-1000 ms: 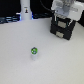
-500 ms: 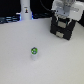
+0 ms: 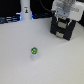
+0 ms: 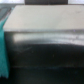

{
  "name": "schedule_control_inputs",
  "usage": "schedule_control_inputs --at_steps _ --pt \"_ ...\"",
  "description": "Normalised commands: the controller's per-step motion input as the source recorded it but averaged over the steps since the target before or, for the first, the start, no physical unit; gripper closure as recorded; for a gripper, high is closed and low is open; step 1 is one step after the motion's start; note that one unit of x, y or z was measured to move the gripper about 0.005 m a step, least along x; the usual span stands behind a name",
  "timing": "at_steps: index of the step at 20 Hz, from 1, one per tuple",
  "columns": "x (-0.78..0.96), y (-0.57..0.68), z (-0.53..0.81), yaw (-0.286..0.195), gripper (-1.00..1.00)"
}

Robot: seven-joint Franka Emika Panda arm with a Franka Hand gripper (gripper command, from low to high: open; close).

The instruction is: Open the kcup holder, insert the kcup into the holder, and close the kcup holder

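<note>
End effector (image 3: 64, 21) sits right at the front of the kcup holder (image 3: 63, 27), top of the exterior view's right side; fingers show below the white arm body there, and the wrist view is blurred w/ just one teal finger at its left edge, so can't tell if it's wide, narrow or gripping anything; contact w/ the holder also can't be confirmed.

Judgement: step in hand looks like opening the drawer; nothing shows a tray pulled out yet.

Risks from here:
- fingers miss the front handle slot; cause: close-up view too blurred to check alignment; result would be pushing on the face instead of hooking it
- whole unit slides on the bench (image 3: 20, 55) rather than the tray coming out; cause: holder just stands on a smooth white surface, nothing visibly bracing it
- pull off-axis could jam the tray
- later, small kcup could tip when grasped; it's light-looking and stands free

Kcup (image 3: 34, 51): small white cup body, round green top facing up, upright as far as I can tell; alone on the bench, well apart from the holder, toward the near-centre of the exterior view.

Holder: black, boxy, lighter slot shapes on the front; wrist view shows its dark glossy face (image 4: 45, 50) under a pale flat top; teal patch at one edge is a finger.
</note>
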Motion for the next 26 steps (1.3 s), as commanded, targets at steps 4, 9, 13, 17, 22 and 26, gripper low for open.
schedule_control_inputs --at_steps 4,9,13,17,22,26 --pt "0.84 -0.09 0.2 -0.039 1.0" --pt "0.82 -0.03 0.16 -0.03 1.0" --pt "0.48 -0.11 0.12 -0.034 1.0" --pt "0.6 -0.22 0.14 -0.018 1.0" --pt "0.73 -0.22 0.11 -0.018 1.0" --pt "0.85 -0.07 0.16 -0.043 1.0"
